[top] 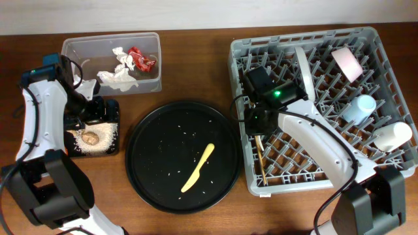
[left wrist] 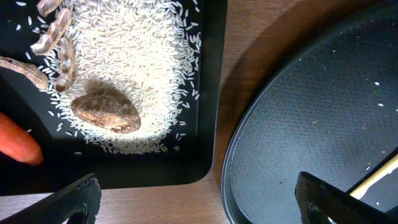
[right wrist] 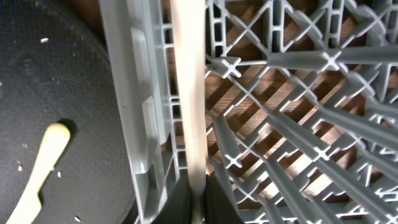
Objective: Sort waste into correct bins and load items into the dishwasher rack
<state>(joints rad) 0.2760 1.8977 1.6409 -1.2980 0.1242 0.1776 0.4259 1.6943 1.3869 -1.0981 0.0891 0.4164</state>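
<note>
The clear tub (top: 153,62) holds the red wrapper (top: 142,59) and white tissue (top: 117,75). The shallow black tray (top: 112,149) holds the pale grains (left wrist: 134,56), brown lump (left wrist: 106,114) and carrot (left wrist: 18,144). My left gripper (top: 98,112) (left wrist: 199,205) hangs open and empty above the tray's corner. The yellow utensil (top: 198,168) (right wrist: 40,168) lies on the round black tray (top: 157,189). The grey rack (top: 238,62) (right wrist: 124,93) holds the white plate (top: 304,68), pink bowl (top: 347,63), light-blue cup (top: 360,108) and white cup (top: 392,136). My right gripper (top: 258,121) (right wrist: 198,199) is shut on the chopsticks (top: 259,156) (right wrist: 189,93) inside the rack's left wall. I see no fork.
Pale shell-like scraps (left wrist: 56,31) lie on the grains at the black tray's far side. Loose grains dot the round tray (left wrist: 323,106). A strip of bare wood (left wrist: 233,74) separates the two trays. The rack's pegs (right wrist: 298,124) stand close to my right fingers.
</note>
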